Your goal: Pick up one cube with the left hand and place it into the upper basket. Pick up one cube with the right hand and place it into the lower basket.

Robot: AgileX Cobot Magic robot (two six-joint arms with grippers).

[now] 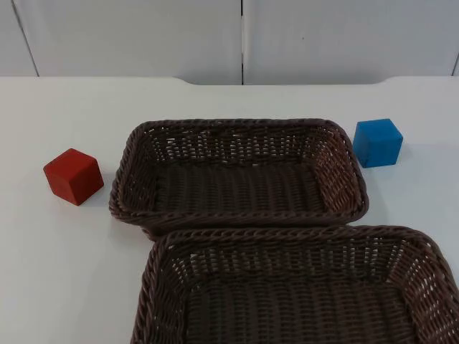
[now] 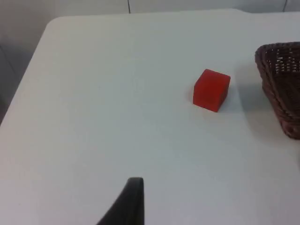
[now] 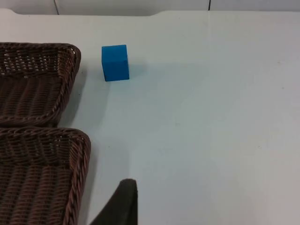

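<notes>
A red cube (image 1: 73,175) sits on the white table, left of the upper basket (image 1: 237,127). A blue cube (image 1: 378,142) sits by that basket's far right corner. The lower basket (image 1: 287,236) stands directly in front of the upper one, touching it. Both brown wicker baskets hold nothing. My left gripper (image 2: 132,202) hovers over bare table, well away from the red cube (image 2: 211,90) and the basket rim (image 2: 276,89). My right gripper (image 3: 123,204) hovers beside the lower basket (image 3: 80,154), with the blue cube (image 3: 115,62) farther off, next to the upper basket (image 3: 70,61).
The table ends at a grey partition wall (image 1: 237,36) behind the baskets. Its left edge (image 2: 28,79) drops off beyond the red cube. Bare white table (image 3: 211,117) spreads out on the right side of both baskets.
</notes>
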